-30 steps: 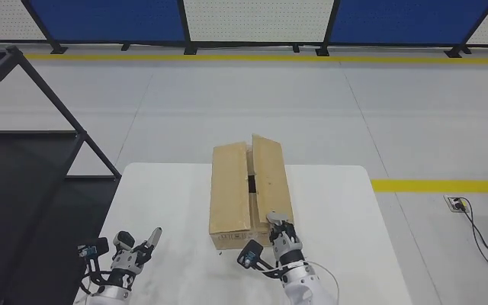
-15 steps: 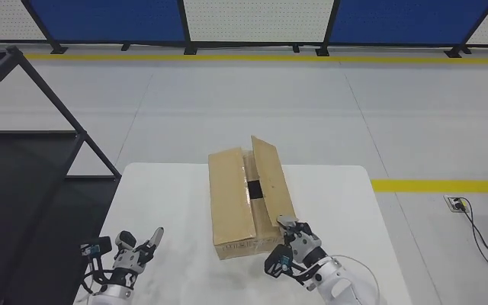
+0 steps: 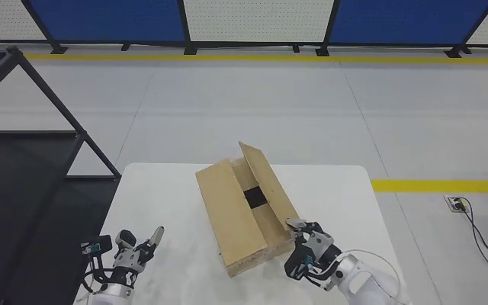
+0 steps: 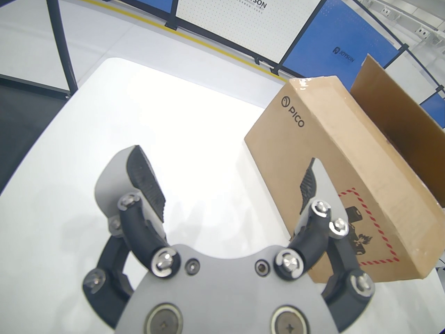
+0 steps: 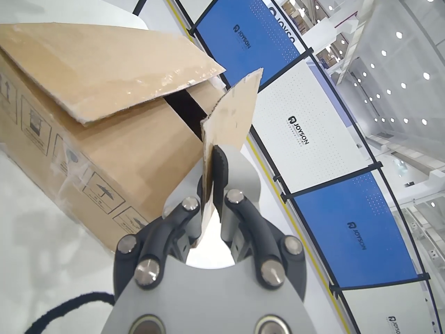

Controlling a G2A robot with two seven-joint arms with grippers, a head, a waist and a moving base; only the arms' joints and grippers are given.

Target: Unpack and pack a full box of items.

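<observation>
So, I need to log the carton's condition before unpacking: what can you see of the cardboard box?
The cardboard box is a long brown corrugated carton with printed handling symbols on its sides, sitting askew on the white table. Its lowered flap lies nearly flat, with clear tape along its edge. Its raised flap is pinched near its corner by the fingers of the right gripper. A dark gap shows between the flaps.

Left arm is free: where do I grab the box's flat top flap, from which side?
Grip the flat brown cardboard flap by its free long edge beside the centre gap; the right wrist view shows that edge slightly lifted, leaving room beneath. Probably bring the open left gripper in from the gap side, since the opposite edge is the fold.
</observation>
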